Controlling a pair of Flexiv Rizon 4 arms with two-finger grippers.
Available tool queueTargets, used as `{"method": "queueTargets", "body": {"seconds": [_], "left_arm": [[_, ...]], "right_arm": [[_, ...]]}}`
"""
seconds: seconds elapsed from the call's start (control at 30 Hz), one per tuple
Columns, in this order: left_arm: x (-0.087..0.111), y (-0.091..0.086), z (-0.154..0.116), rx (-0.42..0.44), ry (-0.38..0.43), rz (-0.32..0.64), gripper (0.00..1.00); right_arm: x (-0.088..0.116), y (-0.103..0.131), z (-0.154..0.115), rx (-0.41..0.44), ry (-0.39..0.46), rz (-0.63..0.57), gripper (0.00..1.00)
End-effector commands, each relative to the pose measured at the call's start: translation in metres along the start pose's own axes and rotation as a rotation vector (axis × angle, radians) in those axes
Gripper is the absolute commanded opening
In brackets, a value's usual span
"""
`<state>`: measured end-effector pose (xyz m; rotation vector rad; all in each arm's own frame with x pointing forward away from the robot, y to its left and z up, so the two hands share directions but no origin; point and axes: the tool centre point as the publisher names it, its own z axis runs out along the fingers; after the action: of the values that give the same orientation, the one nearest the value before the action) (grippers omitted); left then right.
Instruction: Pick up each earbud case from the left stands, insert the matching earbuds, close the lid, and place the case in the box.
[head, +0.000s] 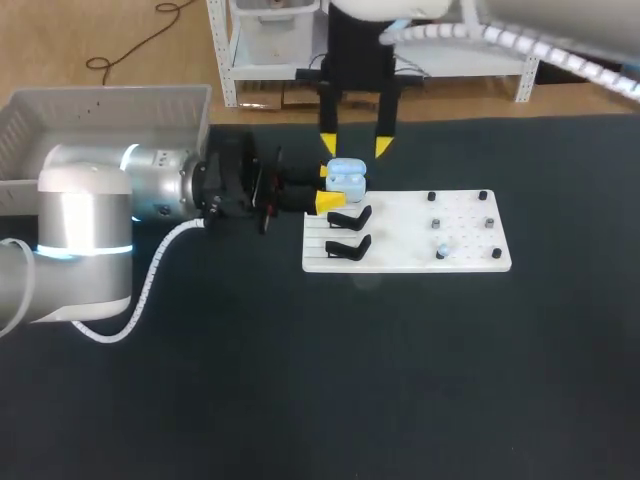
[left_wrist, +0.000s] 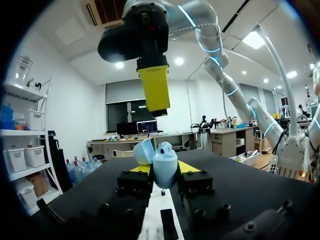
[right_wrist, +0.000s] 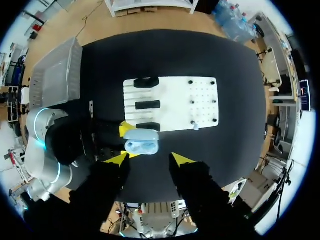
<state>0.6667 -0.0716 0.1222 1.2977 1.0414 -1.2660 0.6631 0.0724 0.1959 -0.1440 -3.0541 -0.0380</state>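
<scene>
A light blue earbud case (head: 346, 178) with its lid up is held just over the back left corner of the white board (head: 460, 262). My left gripper (head: 328, 186) is shut on it from the left side. In the left wrist view the case (left_wrist: 165, 169) sits between the yellow tips, lid (left_wrist: 143, 151) tilted back. My right gripper (head: 355, 147) hangs directly above the case, open and holding nothing; in its own view the case (right_wrist: 141, 141) lies just ahead of the right gripper (right_wrist: 150, 159). One small white earbud (head: 441, 250) stands on the board's peg area.
Three empty black stands (head: 348, 217) (head: 347, 247) sit on the board's left part, with small black pegs (head: 488, 223) on its right part. A grey box (head: 100, 125) stands at the table's back left, behind my left arm (head: 90, 220).
</scene>
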Motion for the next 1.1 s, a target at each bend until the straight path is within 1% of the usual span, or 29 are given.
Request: {"method": "queueTargets", "body": {"seconds": [0.03, 0.1, 0.23, 0.33, 0.4, 0.5, 0.63, 0.67, 0.73, 0.93, 1.1], "left_arm": [[0.000, 0.000, 0.000, -0.001, 0.000, 0.001, 0.00], [0.000, 0.000, 0.000, -0.001, 0.000, 0.001, 0.00], [0.000, 0.000, 0.000, -0.001, 0.000, 0.001, 0.00], [0.000, 0.000, 0.000, -0.001, 0.000, 0.001, 0.00], [0.000, 0.000, 0.000, -0.001, 0.000, 0.001, 0.00], [0.000, 0.000, 0.000, -0.001, 0.000, 0.001, 0.00], [0.000, 0.000, 0.000, -0.001, 0.000, 0.001, 0.00], [0.000, 0.000, 0.000, -0.001, 0.000, 0.001, 0.00], [0.000, -0.001, -0.005, -0.010, 0.000, 0.000, 0.00], [0.002, -0.007, -0.018, -0.036, -0.001, -0.010, 0.00], [0.002, -0.010, -0.026, -0.048, -0.005, -0.015, 0.00]], "right_arm": [[0.027, -0.036, -0.003, -0.053, -0.303, -0.014, 0.71], [0.027, -0.049, -0.001, -0.051, -0.354, 0.021, 0.68], [0.029, -0.071, 0.006, -0.064, -0.431, 0.079, 0.67], [0.029, -0.080, 0.014, -0.084, -0.451, 0.099, 0.69], [0.030, -0.085, 0.019, -0.106, -0.463, 0.115, 0.68], [0.030, -0.090, 0.027, -0.133, -0.463, 0.135, 0.65], [0.029, -0.095, 0.039, -0.148, -0.443, 0.157, 0.60], [0.028, -0.095, 0.042, -0.147, -0.441, 0.157, 0.60], [0.028, -0.096, 0.048, -0.137, -0.431, 0.158, 0.58], [0.025, -0.099, 0.065, -0.112, -0.409, 0.165, 0.60], [0.023, -0.105, 0.088, -0.081, -0.380, 0.170, 0.58]]}}
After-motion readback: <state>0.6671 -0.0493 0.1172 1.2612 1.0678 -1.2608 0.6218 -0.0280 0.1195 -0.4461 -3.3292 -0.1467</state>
